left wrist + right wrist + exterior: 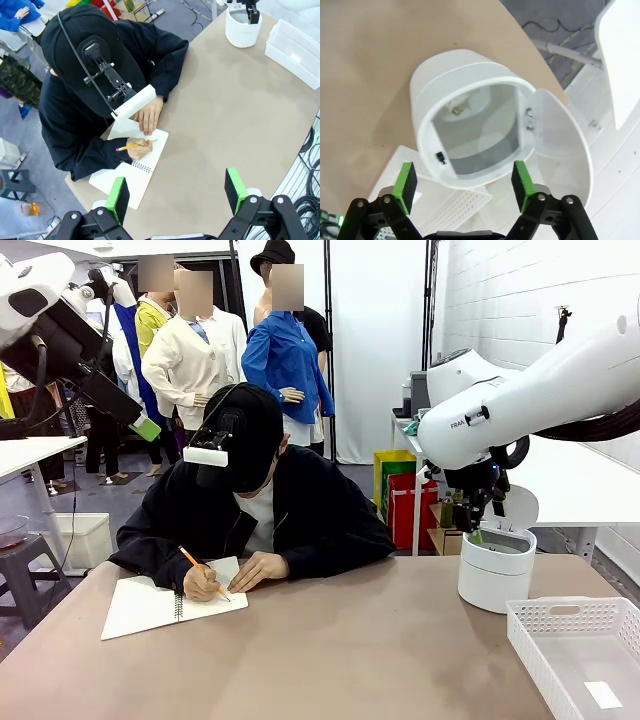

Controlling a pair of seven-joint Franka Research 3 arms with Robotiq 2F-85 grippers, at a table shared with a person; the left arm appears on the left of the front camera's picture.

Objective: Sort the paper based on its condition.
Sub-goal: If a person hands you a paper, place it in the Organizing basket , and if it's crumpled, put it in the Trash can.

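Note:
My right gripper (465, 181) hangs open just above the round white bin (470, 100), whose lid (562, 145) is flipped back. Nothing is between its green pads. A small crumpled paper wad (456, 106) lies at the bottom of the bin. In the front view the right gripper (478, 530) points down over the bin (495, 575) at the table's right. My left gripper (176, 192) is open and empty, held high over the table's left side (140, 420), far from the bin (243, 27).
A person leans over the table's far left, writing in a white spiral notebook (165, 605) with an orange pencil (200, 568). A white perforated basket (580, 650) at the front right corner holds a flat white slip (603, 695). The basket (445, 210) lies right beside the bin.

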